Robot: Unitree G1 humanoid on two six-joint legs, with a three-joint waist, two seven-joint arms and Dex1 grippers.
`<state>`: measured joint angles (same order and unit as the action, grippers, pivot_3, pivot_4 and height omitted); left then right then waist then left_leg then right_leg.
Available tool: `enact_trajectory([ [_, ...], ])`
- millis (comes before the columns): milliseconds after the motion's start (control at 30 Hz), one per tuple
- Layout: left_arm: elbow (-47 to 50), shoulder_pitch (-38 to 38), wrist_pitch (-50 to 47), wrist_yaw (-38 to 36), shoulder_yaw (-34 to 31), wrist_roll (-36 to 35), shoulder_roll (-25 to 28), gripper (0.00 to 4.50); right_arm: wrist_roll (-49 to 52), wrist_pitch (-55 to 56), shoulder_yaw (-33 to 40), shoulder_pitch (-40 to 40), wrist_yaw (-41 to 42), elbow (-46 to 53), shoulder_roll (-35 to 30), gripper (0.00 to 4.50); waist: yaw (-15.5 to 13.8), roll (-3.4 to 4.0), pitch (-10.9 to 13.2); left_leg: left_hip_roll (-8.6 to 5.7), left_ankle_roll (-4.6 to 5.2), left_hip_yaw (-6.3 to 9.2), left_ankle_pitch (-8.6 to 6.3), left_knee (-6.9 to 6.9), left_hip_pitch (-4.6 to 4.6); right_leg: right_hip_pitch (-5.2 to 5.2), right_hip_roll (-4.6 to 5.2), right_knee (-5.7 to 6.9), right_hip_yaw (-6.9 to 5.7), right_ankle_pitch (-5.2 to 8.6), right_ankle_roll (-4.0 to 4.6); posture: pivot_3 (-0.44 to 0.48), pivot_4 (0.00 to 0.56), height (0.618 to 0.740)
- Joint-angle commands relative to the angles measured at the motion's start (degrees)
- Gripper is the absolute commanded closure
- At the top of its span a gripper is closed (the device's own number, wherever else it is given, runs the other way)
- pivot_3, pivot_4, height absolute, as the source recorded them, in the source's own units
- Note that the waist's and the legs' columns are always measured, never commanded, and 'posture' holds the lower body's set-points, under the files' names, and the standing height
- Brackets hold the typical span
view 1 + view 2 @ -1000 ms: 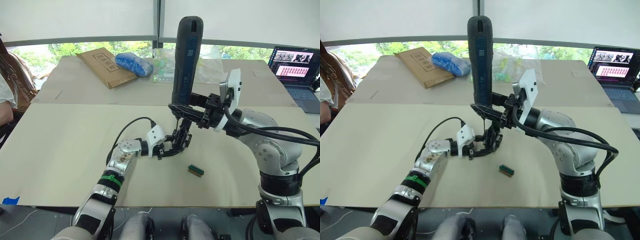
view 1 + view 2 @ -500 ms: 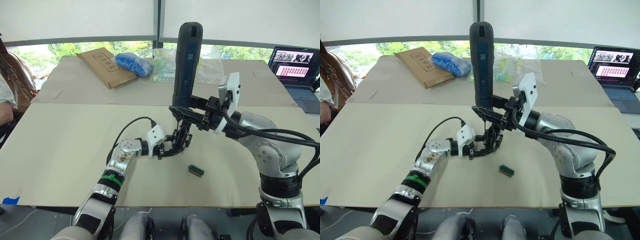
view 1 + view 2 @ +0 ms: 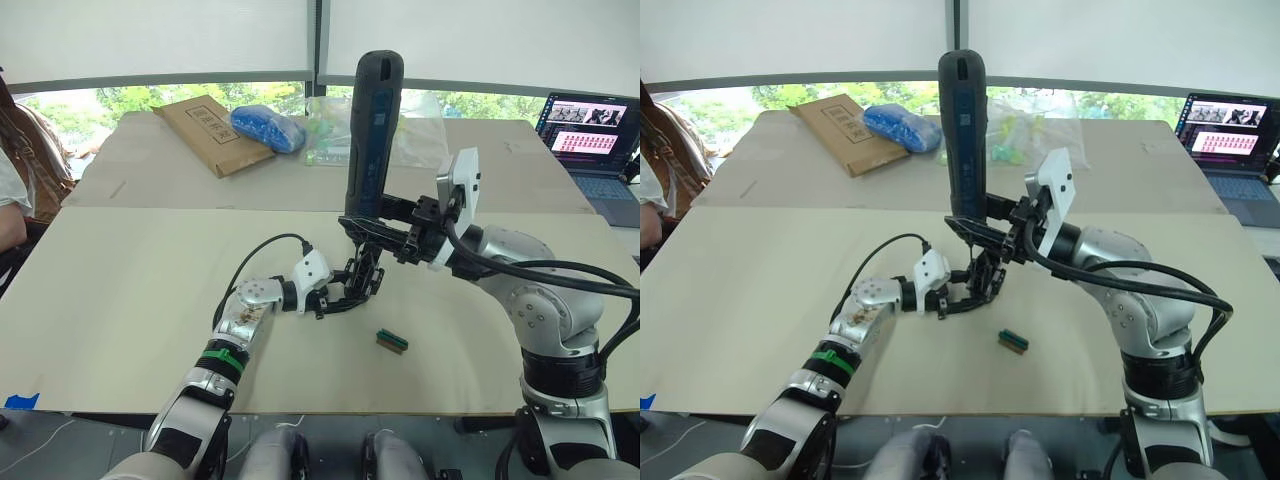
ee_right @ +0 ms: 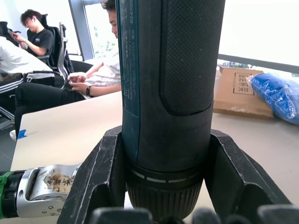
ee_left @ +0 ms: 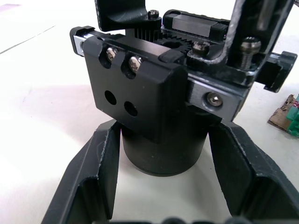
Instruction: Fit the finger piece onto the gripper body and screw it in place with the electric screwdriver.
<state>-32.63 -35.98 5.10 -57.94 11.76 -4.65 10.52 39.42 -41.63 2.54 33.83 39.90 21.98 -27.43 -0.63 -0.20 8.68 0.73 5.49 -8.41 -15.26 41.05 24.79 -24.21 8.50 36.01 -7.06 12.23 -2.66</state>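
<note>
— Since a moment ago, what has changed?

— Hardly anything has moved. My right tool (image 3: 385, 222) is clenched round the lower barrel of the electric screwdriver (image 3: 372, 130), which has tipped only slightly and stands nearly upright, bit pointing down at the gripper body (image 3: 357, 284).

— And the other arm?

— My left tool (image 3: 340, 296) has its two fingers (image 5: 96, 172) closed against the round base of the gripper body, steadying it on the surface (image 3: 140, 300). I judge that grip firm.

— Where is the finger piece?

— I cannot tell for certain. A black block (image 5: 135, 77) with two screws and two empty holes sits on the body; whether the finger piece is seated there I can't say. A small green block (image 3: 392, 341) lies apart, nearer me.

— What could go wrong?

— If the bit comes down off the screw head, it could slip and skate across the black block. The screwdriver is tall and top-heavy, so a lean may cross-thread the screw. Torque could also twist the body in my left tool.
</note>
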Motion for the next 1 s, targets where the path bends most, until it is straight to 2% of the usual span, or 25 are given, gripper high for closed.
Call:
enact_trajectory([
  [33,1.0,-1.18,0.82,0.03,0.31,-0.1,-0.38,2.2,0.52,2.31,0.83,0.64,0.23,3.2,-0.16,2.57,0.0,0.0,0.0,0.0,0.0,0.0,0.0,0.0,0.0,0.0,0.0,0.0,0.0,0.0,0.0,0.0,0.15,0.732],
  [1000,0.82,-1.37,1.08,0.12,0.22,0.03,-0.14,2.2,-2.11,5.57,-0.92,0.72,1.7,0.93,0.83,2.57,0.01,0.0,0.0,0.0,0.0,0.0,0.0,0.0,0.0,0.0,0.0,0.01,0.0,0.0,0.0,0.0,0.15,0.732],
])
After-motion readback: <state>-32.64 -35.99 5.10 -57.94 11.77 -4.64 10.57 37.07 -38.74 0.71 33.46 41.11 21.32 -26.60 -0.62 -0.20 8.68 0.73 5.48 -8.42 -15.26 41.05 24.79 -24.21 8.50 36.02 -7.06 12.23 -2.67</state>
